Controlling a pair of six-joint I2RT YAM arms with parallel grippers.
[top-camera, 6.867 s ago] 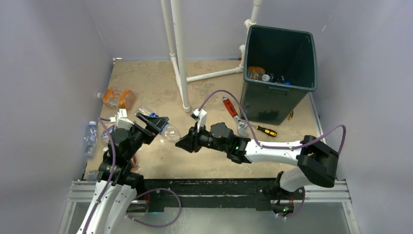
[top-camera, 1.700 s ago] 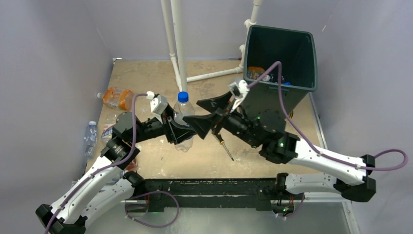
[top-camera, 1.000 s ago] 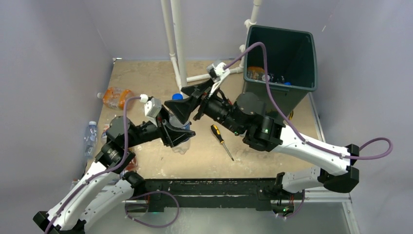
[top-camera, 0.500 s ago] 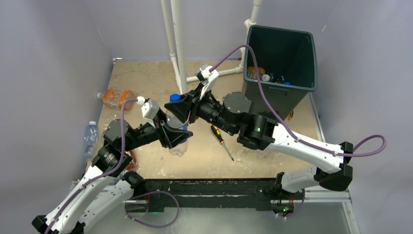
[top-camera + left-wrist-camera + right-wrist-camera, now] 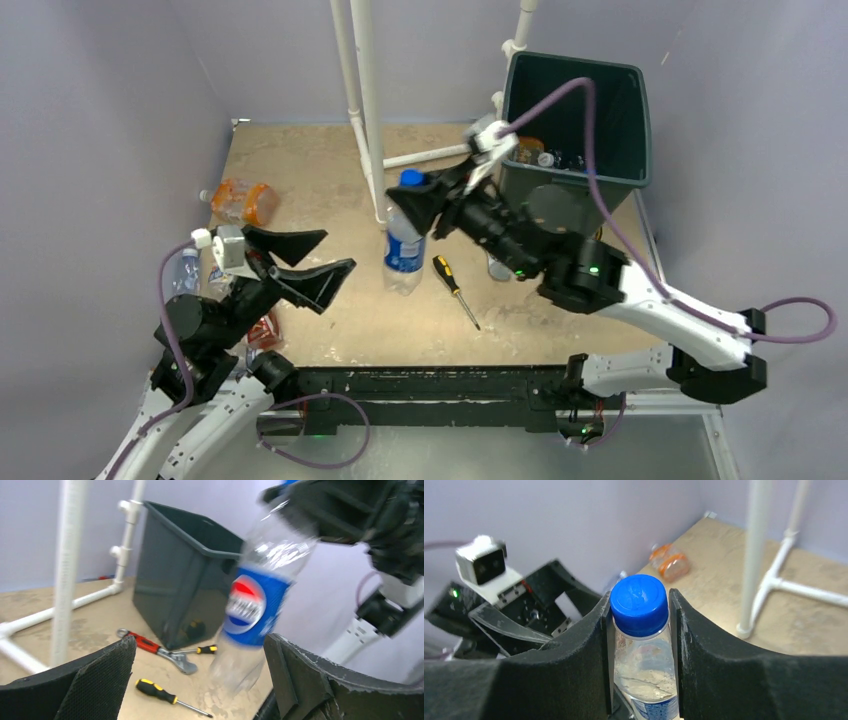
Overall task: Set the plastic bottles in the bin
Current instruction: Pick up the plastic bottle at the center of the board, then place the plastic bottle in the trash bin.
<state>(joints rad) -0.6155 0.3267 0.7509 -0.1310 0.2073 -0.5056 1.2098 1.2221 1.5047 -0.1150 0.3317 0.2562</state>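
1. Black fingers (image 5: 300, 238) of your left gripper (image 5: 340, 250) stand wide apart nearest the bases, holding nothing.
2. Just beyond, your right gripper (image 5: 639, 602) is clamped on the neck of a Pepsi bottle (image 5: 403, 250), just below its blue cap. The bottle hangs upright, clear of the left fingers. Whether its base touches the table (image 5: 300, 160) I cannot tell.
3. A yellow-and-black screwdriver (image 5: 455, 288) lies just beside that bottle; leave it alone.
4. Off to the left, a small clear bottle (image 5: 183, 275) lies at the table edge and an orange bottle (image 5: 243, 200) lies farther back. Both are loose on the table, so both are left to do.
5. Farthest away, the bin (image 5: 575, 100) stands at the far right with several bottles (image 5: 545, 157) already in its bottom.
6. By my judgement you are well along. The held bottle needs carrying over the rim and releasing, and then there are at least two more pickups.
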